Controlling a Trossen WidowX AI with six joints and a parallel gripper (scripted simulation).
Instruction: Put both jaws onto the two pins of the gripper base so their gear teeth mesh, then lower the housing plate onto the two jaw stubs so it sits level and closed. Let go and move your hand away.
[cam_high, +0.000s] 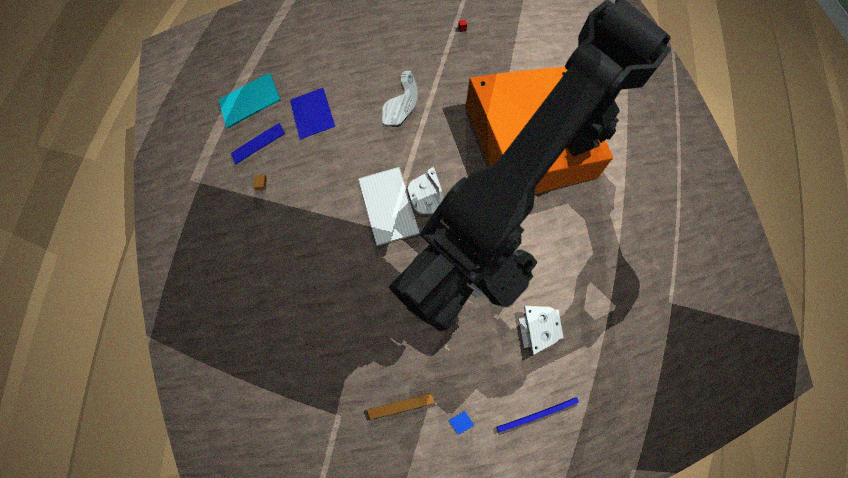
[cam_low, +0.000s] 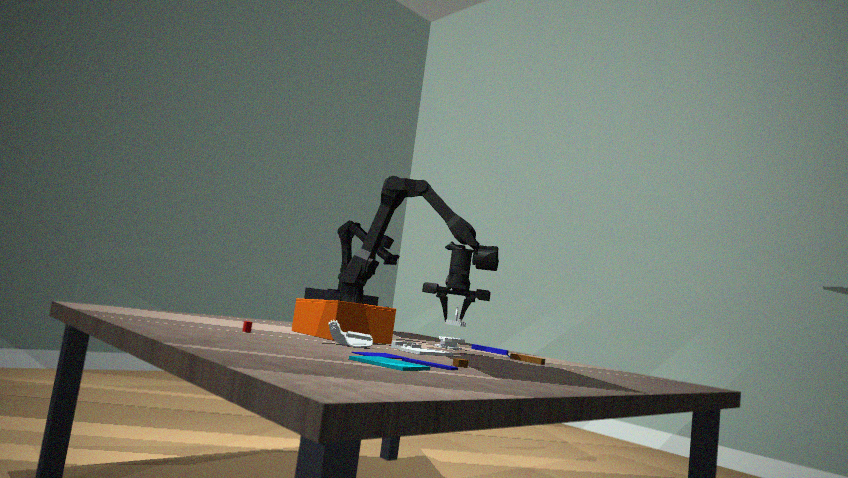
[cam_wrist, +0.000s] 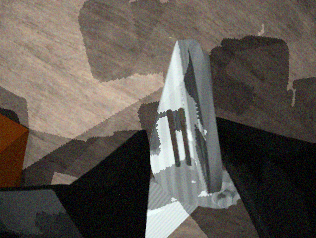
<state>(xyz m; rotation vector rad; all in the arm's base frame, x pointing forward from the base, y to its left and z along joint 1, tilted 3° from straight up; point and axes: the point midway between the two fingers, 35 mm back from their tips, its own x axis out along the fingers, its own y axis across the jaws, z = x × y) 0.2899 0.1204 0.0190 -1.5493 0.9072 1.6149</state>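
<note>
My gripper (cam_low: 456, 315) (cam_wrist: 179, 131) is shut on one white jaw (cam_wrist: 207, 125) and holds it above the table. Its gear teeth show at the lower right in the wrist view. In the top view the arm hides the fingertips. The other white jaw (cam_high: 400, 106) (cam_low: 351, 338) lies on the table left of the orange block. The white gripper base (cam_high: 422, 191), with two short pins, lies beside a flat white slab; the arm hides ground close to its right side. The white housing plate (cam_high: 550, 327) (cam_low: 449, 341), with two round holes, lies apart, on the other side of the arm.
The white slab (cam_high: 385, 204) touches or nearly touches the base. The orange block (cam_high: 510, 100) (cam_low: 362, 320) stands under the arm's foot. Teal (cam_high: 249, 99) and blue (cam_high: 312, 113) plates lie far left; brown (cam_high: 400, 406) and blue (cam_high: 537, 415) bars lie at the bottom.
</note>
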